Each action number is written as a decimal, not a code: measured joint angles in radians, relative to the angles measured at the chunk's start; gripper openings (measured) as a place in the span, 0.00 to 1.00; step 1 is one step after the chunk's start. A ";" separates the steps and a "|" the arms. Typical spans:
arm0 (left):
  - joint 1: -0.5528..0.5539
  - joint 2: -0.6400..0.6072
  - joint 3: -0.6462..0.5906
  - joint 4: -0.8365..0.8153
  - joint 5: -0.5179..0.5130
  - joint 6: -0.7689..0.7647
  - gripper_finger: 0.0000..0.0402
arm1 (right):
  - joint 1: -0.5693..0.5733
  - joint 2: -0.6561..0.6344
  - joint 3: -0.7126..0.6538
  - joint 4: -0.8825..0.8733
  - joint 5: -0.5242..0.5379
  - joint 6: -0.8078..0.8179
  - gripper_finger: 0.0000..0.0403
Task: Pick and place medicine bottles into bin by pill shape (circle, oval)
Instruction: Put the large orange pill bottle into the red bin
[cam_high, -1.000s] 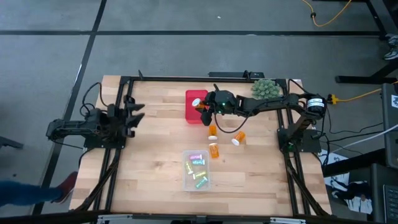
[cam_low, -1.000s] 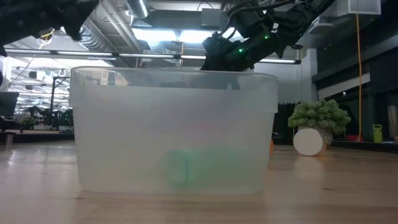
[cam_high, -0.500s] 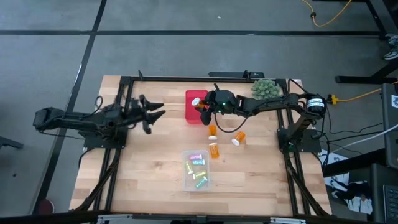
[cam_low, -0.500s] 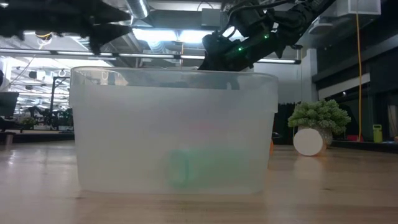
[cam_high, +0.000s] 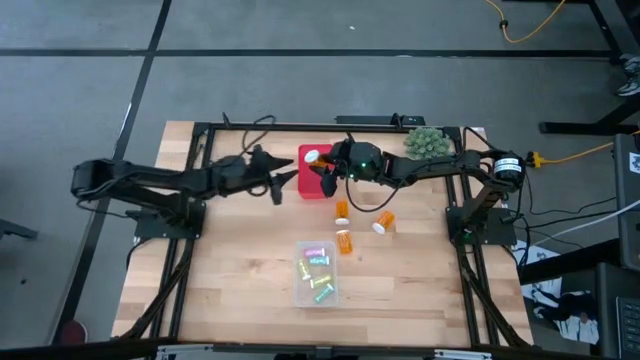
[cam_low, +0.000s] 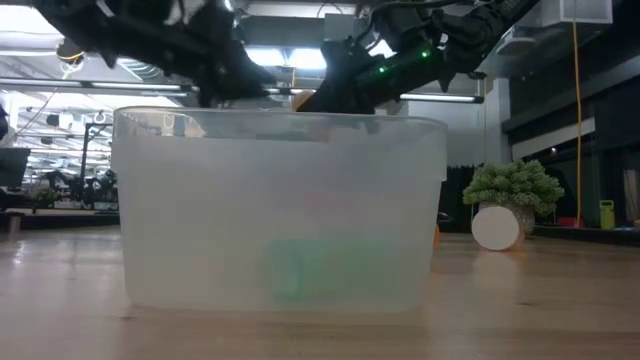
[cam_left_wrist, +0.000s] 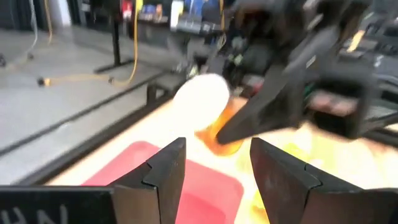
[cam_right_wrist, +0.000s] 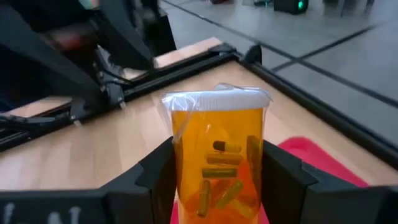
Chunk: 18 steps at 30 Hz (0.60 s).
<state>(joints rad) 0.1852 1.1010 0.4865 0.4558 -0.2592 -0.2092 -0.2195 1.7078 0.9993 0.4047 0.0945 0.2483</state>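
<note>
My right gripper (cam_high: 323, 172) reaches in from the table's right and is shut on an orange medicine bottle (cam_right_wrist: 217, 155) with a white cap (cam_high: 313, 157) and oblong pills inside. It holds the bottle over the red bin (cam_high: 312, 185). My left gripper (cam_high: 287, 181) hangs just left of that bin, open and with nothing between its fingers (cam_left_wrist: 163, 171), facing the held bottle (cam_left_wrist: 217, 134). Three more orange bottles (cam_high: 341, 210) (cam_high: 345, 242) (cam_high: 384, 222) lie on the table. A clear bin (cam_high: 317, 290) holds several small pastel bottles. My right gripper pinches the bottle's orange body (cam_right_wrist: 186, 168) between its two fingers, one on each side, below the cap. The fingers come nearly level from the table's right, slanting a little down. The bottle is lifted clear above the red bin, tilted, with its cap beyond the fingertips.
A green spiky ball plant (cam_high: 425, 140) stands at the far right by the right arm. The clear bin (cam_low: 280, 210) fills the middle of the low view. Black rails (cam_high: 180, 260) run along both table sides. Bare wood lies at the near left (cam_high: 230, 260).
My left arm has swung out from the table's left edge toward the red bin, its gripper now close beside the bin and facing the held bottle. My right gripper has stayed over the bin, tipping up slightly with the bottle.
</note>
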 joint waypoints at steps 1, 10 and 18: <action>0.007 0.025 0.003 0.002 0.004 -0.010 0.43 | 0.000 -0.001 0.000 0.005 0.000 -0.009 0.45; 0.031 0.139 0.007 0.133 -0.001 -0.009 0.43 | -0.001 -0.001 0.000 -0.006 0.002 -0.020 0.45; 0.028 0.158 0.007 0.135 -0.005 0.112 0.43 | -0.001 -0.001 0.000 -0.018 0.000 -0.036 0.45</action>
<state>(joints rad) 0.2131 1.2594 0.4931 0.5913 -0.2641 -0.0974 -0.2207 1.7073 0.9997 0.3871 0.0949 0.2127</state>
